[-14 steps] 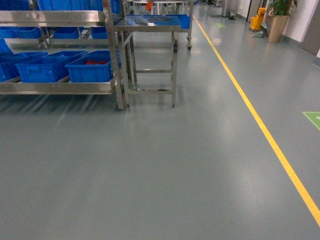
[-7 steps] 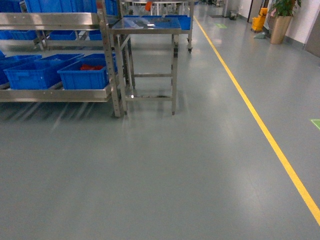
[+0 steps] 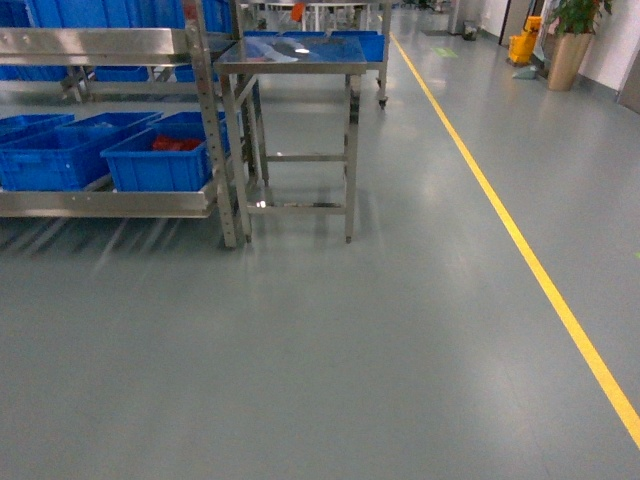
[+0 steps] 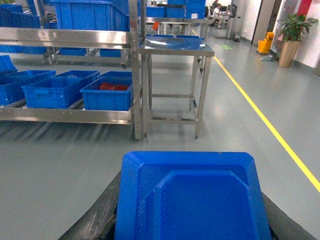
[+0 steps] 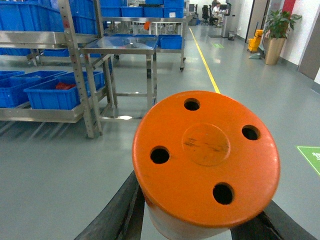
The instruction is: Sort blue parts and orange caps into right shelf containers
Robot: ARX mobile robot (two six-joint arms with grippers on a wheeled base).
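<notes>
Left gripper (image 4: 192, 220): jaws clenched on a blue part (image 4: 192, 197), a smooth moulded plastic piece with chamfered corners, a finely ribbed border and a raised inner panel, filling the lower left wrist view. Dark finger pads (image 4: 97, 212) visible at both flanks of the part.

Right gripper (image 5: 200, 220): jaws clenched on an orange cap (image 5: 206, 155), a matt plastic cylinder with a flat round top, a shallow central disc and four round holes set around it. Black fingers (image 5: 117, 210) pressed against the cap's sides low in the right wrist view.

Neither gripper within the head view.

Left shelf containers (image 3: 160, 160): rectangular blue plastic crates with thick rims, set side by side on the lower level of a stainless steel shelf rack (image 3: 105, 45) with perforated uprights, at the upper left of the head view. Red-orange contents (image 3: 175, 144) showing inside the crate nearest the rack's end post; kind not discernible. More blue crates on the upper level.

Steel table (image 3: 290, 55) standing just beside the rack's end post.

Grey, smooth, slightly glossy floor (image 3: 330, 350) lying between robot and rack. Yellow floor line (image 3: 520, 240) running diagonally at right. Potted plant (image 3: 568, 40) and yellow mop bucket (image 3: 522, 42) far off at upper right.
</notes>
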